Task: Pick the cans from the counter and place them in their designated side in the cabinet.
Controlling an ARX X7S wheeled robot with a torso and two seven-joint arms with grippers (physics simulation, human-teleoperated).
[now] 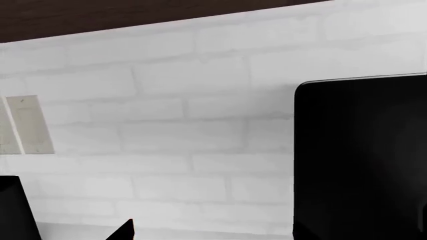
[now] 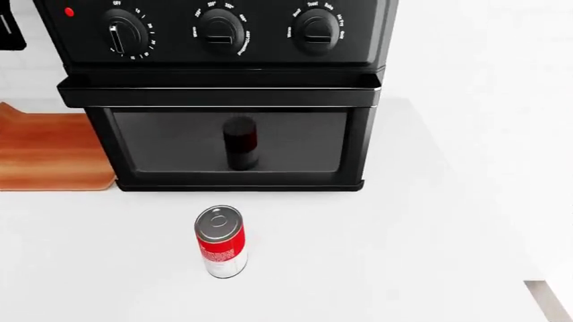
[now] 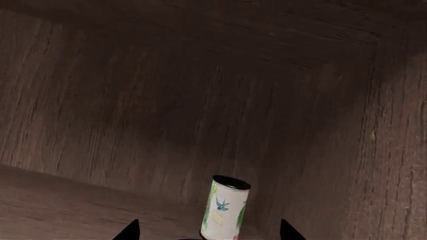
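1. left wrist view: a white brick wall [image 1: 167, 125] fills most of the frame, with a dark band along the upper edge and a pale wall plate [image 1: 27, 125] at mid left. a black appliance side [image 1: 363, 160] takes up the right part. two dark tips of the left gripper [image 1: 70, 220] show along the bottom edge, set apart with nothing between them, so it reads as open and empty. no can shows here.

2. head view: a slim red and white can [image 2: 220, 241] with a silver lid stands upright on the white surface [image 2: 403, 255], low and left of centre, just in front of a black toaster oven [image 2: 224, 94]. the oven's glass door [image 2: 228, 144] carries a dim dark reflection of the can. an orange cutting board [image 2: 45, 151] lies at mid left, beside the oven. neither arm shows in this view. the can looks rigid, light and smooth-sided, so likely a bit slippery; a hold across the middle of the body, below the lid rim, seems safest, and being tall and narrow it may tip if nudged near the top.

3. right wrist view: the inside of a brown wooden cabinet [image 3: 167, 100] fills the frame. a can with a white label bearing green and blue marks [image 3: 225, 210] stands upright on the cabinet floor at lower centre, near the right wall. the two tips of the right gripper [image 3: 208, 231] sit either side of it with gaps showing, so it looks open around the can rather than clamped on it.
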